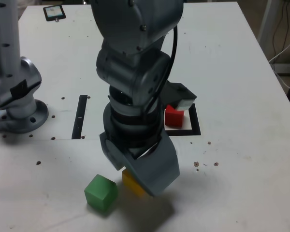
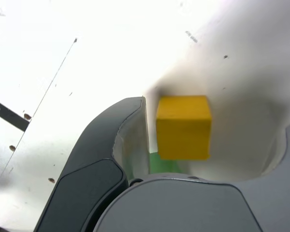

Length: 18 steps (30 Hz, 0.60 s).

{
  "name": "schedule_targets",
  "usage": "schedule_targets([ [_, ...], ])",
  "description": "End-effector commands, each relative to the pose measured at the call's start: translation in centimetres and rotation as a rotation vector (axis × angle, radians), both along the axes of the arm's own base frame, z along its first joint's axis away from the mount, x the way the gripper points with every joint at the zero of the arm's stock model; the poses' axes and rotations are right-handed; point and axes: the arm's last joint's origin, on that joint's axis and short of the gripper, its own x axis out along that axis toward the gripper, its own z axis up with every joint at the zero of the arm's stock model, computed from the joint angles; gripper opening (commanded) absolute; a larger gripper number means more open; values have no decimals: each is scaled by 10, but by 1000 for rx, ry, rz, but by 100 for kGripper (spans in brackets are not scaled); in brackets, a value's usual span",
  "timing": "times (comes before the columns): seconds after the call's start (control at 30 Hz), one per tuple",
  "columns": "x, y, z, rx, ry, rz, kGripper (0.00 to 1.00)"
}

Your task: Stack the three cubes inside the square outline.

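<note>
Red cube (image 1: 174, 119) inside the square outline (image 1: 195, 120); yellow cube (image 2: 183, 128) and green cube (image 1: 101, 194) to bring over

Desk (image 1: 246, 164), pale, carries everything. Arm (image 1: 135, 63) fills the middle of the exterior view and hides much of the outline, so the red cube's full seating can't be checked. Tool (image 2: 215, 116) stands wide open over the yellow cube, a finger on either side; a gap shows on the far side, so nothing looks gripped.

Outline: right side and near edge visible, one cube seen within. Black strip (image 1: 79, 117) lies apart, to the exterior view's left; not the target.

Cubes, equal in size: red is in place as the likely base. Yellow and green sit outside, on the near part of the desk, close together. No stack seen. Judgement: about a third done; yellow looks next, then green.

In the way: green, close by the yellow, might get nudged as the fingers close. Red needs clearance when the second cube arrives. Smallest: dark specks (image 1: 216, 164), harmless.
</note>
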Motion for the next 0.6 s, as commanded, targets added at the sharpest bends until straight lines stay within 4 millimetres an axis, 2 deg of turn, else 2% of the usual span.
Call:
schedule_targets([
  [0.0,2,-1,-2,8,-3,-2,89],
  [0.57,5,-7,-11,-54,1,1,66],
])
